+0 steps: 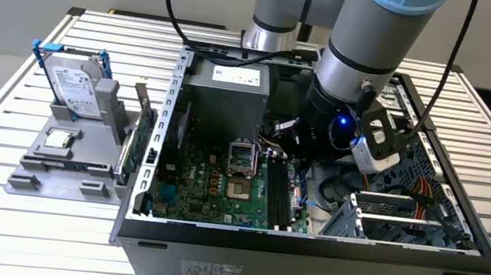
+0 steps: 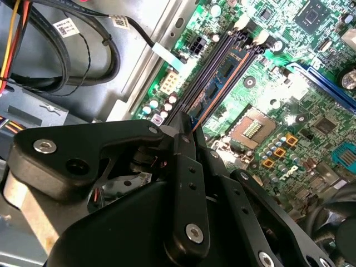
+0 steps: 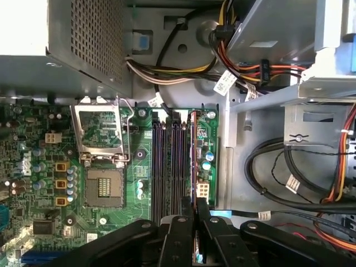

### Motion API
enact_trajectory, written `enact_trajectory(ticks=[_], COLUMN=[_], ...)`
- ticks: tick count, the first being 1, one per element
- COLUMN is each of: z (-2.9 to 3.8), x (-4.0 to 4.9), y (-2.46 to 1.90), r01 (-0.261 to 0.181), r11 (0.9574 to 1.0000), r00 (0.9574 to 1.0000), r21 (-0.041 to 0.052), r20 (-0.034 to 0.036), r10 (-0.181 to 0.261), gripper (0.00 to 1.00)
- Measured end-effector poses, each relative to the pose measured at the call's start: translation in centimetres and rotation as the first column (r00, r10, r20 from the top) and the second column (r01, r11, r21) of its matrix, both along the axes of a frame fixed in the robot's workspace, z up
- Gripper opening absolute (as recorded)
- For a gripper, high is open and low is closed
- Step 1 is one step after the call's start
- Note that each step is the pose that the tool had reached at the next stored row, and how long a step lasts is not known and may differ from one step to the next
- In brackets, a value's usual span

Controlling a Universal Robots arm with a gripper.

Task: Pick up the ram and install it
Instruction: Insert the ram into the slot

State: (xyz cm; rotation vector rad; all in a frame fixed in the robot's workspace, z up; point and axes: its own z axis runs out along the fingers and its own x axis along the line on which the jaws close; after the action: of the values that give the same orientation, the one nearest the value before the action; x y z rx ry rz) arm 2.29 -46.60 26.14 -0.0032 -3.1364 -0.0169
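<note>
The slatted tabletop (image 1: 26,224) carries an open computer case (image 1: 307,247), lying on its side with the motherboard (image 1: 213,189) facing up. On the exterior view's left stands a grey parts holder (image 1: 64,166) with a hard drive (image 1: 77,89) and a small square chip (image 1: 60,137). The arm (image 1: 364,47) reaches down into the case above the memory slots (image 3: 172,161).

The ram (image 2: 214,92) appears as a thin stick standing on edge in the line of the slots, its long axis parallel to them. In the first wrist view it (image 3: 193,161) runs straight out from between the fingertips of the hand (image 3: 194,217), along the slot nearest the drive bay. Whether it is fully seated cannot be told; the slot latches (image 2: 250,30) at the far end look tilted outward.

The fingers (image 3: 214,233) are drawn close together on the middle of the ram, their tips meeting its edge, so the hand appears clamped on the stick directly over its slot.
</note>
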Motion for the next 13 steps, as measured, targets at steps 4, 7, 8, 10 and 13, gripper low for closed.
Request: enact_trajectory(ticks=[4, 7, 8, 10, 13], z=[-0.04, -0.33, -0.43, -0.59, -0.92], x=[0.00, 0.01, 0.01, 0.00, 0.00], y=[0.00, 0.00, 0.00, 0.00, 0.00], r01=[0.000, 0.000, 0.000, 0.000, 0.000], r11=[1.0000, 1.0000, 1.0000, 1.0000, 1.0000], r00=[1.0000, 1.0000, 1.0000, 1.0000, 1.0000], r21=[0.0003, 0.0002, 0.0004, 0.0003, 0.0002], r20=[-0.0002, 0.0010, 0.0010, 0.0011, 0.0011], r10=[0.000, 0.000, 0.000, 0.000, 0.000], gripper=[0.00, 0.00, 0.00, 0.00, 0.00])
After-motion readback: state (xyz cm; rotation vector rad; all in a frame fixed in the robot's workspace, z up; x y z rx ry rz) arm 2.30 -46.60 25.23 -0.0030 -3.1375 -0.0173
